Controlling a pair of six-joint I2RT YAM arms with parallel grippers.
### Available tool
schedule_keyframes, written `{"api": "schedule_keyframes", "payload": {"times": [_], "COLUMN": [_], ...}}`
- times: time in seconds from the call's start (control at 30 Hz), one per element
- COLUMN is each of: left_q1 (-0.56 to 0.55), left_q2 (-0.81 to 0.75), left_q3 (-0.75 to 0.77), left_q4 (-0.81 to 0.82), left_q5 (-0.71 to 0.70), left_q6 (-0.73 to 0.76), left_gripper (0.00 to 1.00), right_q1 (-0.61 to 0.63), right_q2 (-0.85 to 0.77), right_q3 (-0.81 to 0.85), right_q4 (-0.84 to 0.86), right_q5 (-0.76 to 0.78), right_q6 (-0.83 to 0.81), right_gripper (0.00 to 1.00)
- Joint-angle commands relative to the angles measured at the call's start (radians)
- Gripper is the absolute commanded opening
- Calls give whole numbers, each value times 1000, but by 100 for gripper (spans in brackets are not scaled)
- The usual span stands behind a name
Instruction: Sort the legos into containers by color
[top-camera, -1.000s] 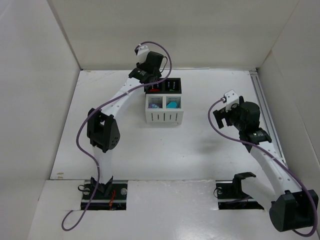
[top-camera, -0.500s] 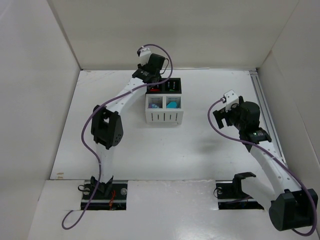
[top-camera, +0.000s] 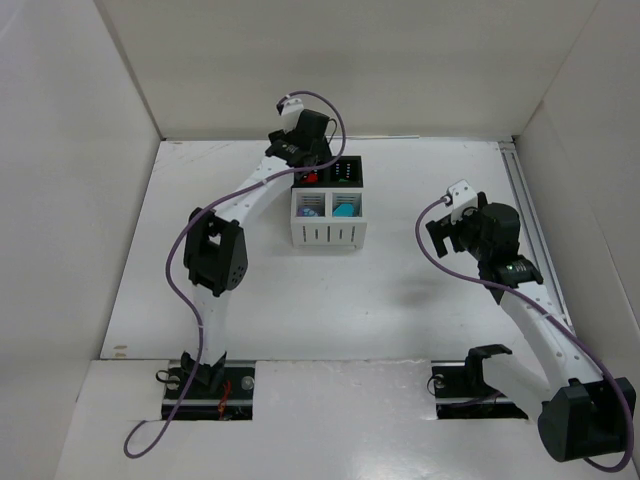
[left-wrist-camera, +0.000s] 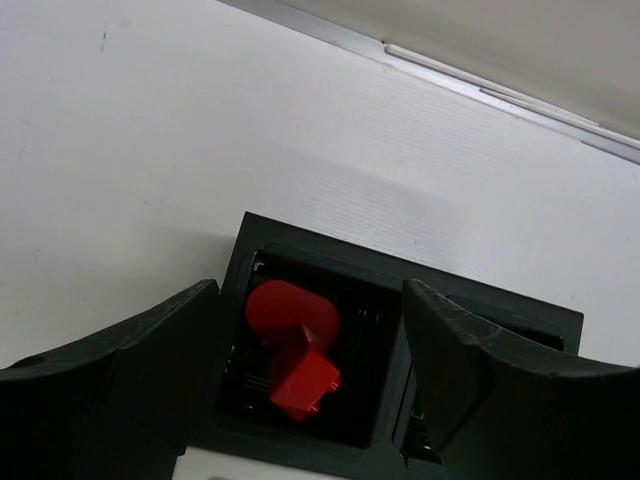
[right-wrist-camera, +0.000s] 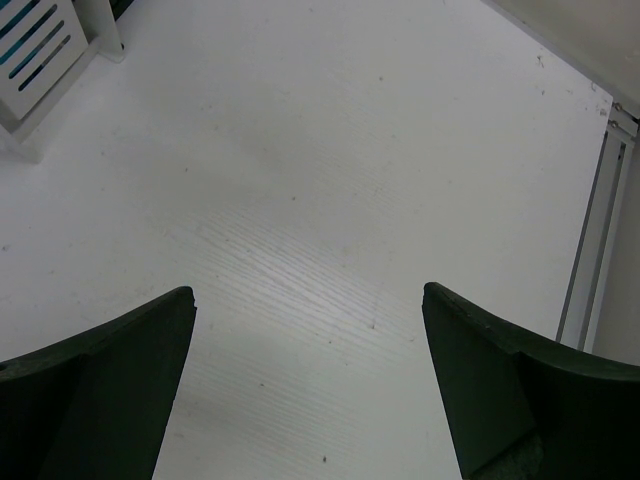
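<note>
The containers (top-camera: 328, 232) stand as one square block at the table's middle back. My left gripper (top-camera: 308, 168) hangs over the back left black compartment (left-wrist-camera: 240, 260), and its jaws stand open. Between and below its fingers (left-wrist-camera: 150, 350) are two red legos, a rounded one (left-wrist-camera: 290, 310) and a blocky brick (left-wrist-camera: 305, 385), touching neither finger. A green lego (top-camera: 343, 173) shows in the back right black compartment, a purple one (top-camera: 311, 211) in the front left white one, and a cyan one (top-camera: 346, 211) in the front right. My right gripper (right-wrist-camera: 310, 295) is open and empty over bare table.
White walls enclose the table on the left, back and right. A metal rail (top-camera: 525, 215) runs along the right edge. A corner of the white slatted containers (right-wrist-camera: 40, 45) shows at the top left of the right wrist view.
My left gripper's jaws have opened over the back left black compartment. The left arm's elbow has shifted slightly to the right. The right arm has not moved.
</note>
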Motion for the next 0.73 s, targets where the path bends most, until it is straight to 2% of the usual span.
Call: {"api": "schedule_keyframes", "payload": {"times": [0.0,0.07,0.13,0.17,0.3,0.33,0.4,0.5,0.7], "left_q1": [7,7,-3,-13,-55,-55,-64,-64,-64], "left_q2": [-116,-162,-255,-292,-510,-554,-692,-916,-1101], "left_q3": [-31,-63,-146,-182,-411,-527,-641,-907,-1051], "left_q4": [28,39,68,82,133,133,119,59,22], "left_q5": [21,21,21,21,3,3,3,-17,-29], "left_q6": [15,15,24,24,12,3,-80,-196,-255], "left_gripper": [72,89,98,100,100,100,100,100,100], "right_q1": [-7,-7,-7,-7,-7,-7,-7,-7,-7], "right_q2": [-11,-11,-11,-11,-21,-31,-42,-63,-96], "right_q3": [34,34,34,34,34,34,34,23,3], "right_q4": [27,27,27,27,-12,-21,-30,-30,2], "right_q5": [-19,-28,-29,-29,-7,10,33,43,53], "right_q6": [-5,7,7,7,16,16,16,26,45], "right_gripper": [100,100,100,100,100,100,100,100,100]}}
